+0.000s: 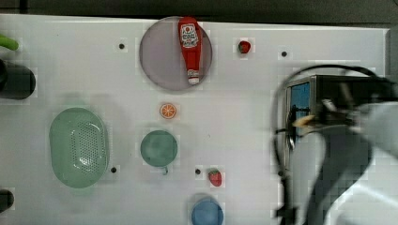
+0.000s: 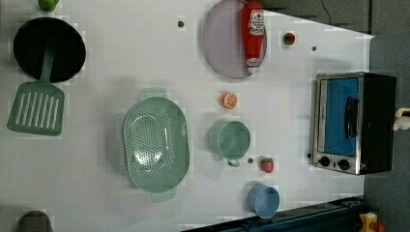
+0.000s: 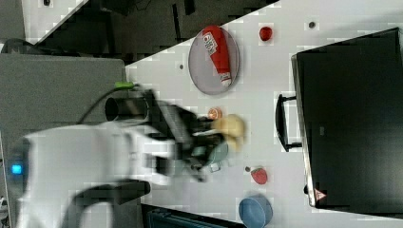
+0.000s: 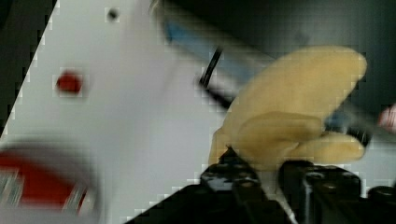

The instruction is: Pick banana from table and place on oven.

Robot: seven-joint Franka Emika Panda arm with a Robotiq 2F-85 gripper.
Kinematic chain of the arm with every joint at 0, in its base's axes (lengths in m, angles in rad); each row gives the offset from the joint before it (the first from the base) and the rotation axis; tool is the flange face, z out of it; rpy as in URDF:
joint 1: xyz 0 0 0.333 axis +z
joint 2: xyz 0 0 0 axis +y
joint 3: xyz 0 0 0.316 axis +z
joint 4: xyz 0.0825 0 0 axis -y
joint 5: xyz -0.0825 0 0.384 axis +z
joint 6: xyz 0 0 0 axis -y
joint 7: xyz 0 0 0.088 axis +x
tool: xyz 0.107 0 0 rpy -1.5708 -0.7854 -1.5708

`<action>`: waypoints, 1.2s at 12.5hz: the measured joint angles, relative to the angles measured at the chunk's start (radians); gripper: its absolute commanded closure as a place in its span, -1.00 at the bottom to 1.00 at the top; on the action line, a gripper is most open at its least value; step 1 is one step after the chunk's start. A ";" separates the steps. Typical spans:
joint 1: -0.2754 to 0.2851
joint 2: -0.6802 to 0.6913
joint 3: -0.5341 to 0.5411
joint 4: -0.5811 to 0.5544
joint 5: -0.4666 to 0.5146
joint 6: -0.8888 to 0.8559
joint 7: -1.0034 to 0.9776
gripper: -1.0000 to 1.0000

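Across the top view, from its left edge: a green colander (image 1: 79,147) lies on the white bench (image 1: 244,93), then a green cup (image 1: 159,148) with an orange slice (image 1: 168,111) beyond it. Next comes a grey plate (image 1: 162,61) bearing a red ketchup bottle (image 1: 190,49). Two strawberries follow, one (image 1: 243,46) near the plate and one (image 1: 215,177) near the blue cup (image 1: 207,213) at the top view's lower edge.

At the top view's right stands the oven (image 1: 305,93), its blue glass door facing the open bench. The arm reaches in above it, and the tool (image 1: 307,121) is clenched on the banana (image 1: 302,121), which shows as a pale tip over the oven's front edge, clear of the bench.

Wrist view: the banana (image 4: 289,116) sits between the black fingers (image 4: 233,179), its cream-yellow peel strips splayed outward; the oven's door and handle lie blurred behind it.

Right view: the banana (image 3: 230,127) is carried at the tool (image 3: 216,135), seen between the orange slice and the oven handle (image 3: 281,122).
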State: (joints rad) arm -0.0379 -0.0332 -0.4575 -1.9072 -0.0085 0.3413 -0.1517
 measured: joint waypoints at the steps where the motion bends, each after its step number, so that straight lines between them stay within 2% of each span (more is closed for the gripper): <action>1: -0.011 0.050 -0.047 0.000 -0.004 0.080 -0.067 0.57; 4: -0.053 0.170 -0.132 -0.004 0.004 0.157 -0.272 0.57; 7: -0.058 0.278 -0.194 0.004 -0.009 0.155 -0.448 0.57; 8: -0.064 0.292 -0.194 0.004 -0.013 0.167 -0.496 0.47; 11: -0.069 0.294 -0.173 0.033 0.017 0.166 -0.558 -0.18; 14: -0.065 0.278 -0.156 0.051 0.002 0.150 -0.586 -0.87; 15: -0.065 0.278 -0.149 0.059 -0.004 0.144 -0.599 -1.00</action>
State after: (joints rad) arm -0.1028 0.2451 -0.6069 -1.8486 -0.0121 0.4851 -0.7510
